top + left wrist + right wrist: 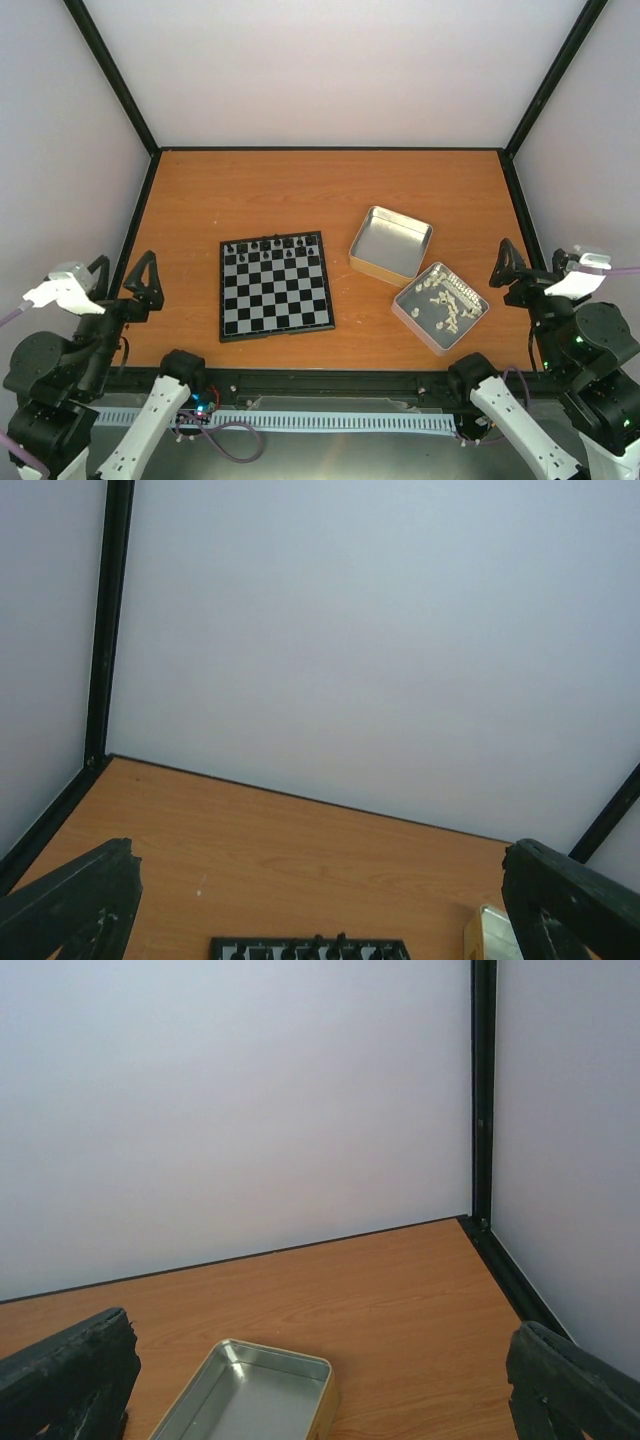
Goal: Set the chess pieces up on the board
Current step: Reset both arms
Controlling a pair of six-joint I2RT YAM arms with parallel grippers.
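Left claw (122, 278) and right claw (533, 268) gape; the board (276, 285) lies between them.

The table (220, 190) is smooth, matt wood-grain. The empty tin (392, 242), at three o'clock of the board (277, 300), is shiny bare metal.

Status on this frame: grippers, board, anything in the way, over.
Both open, empty: left gripper, right gripper. Far row of board holds black pieces; white pieces in near tin. Nothing over board.
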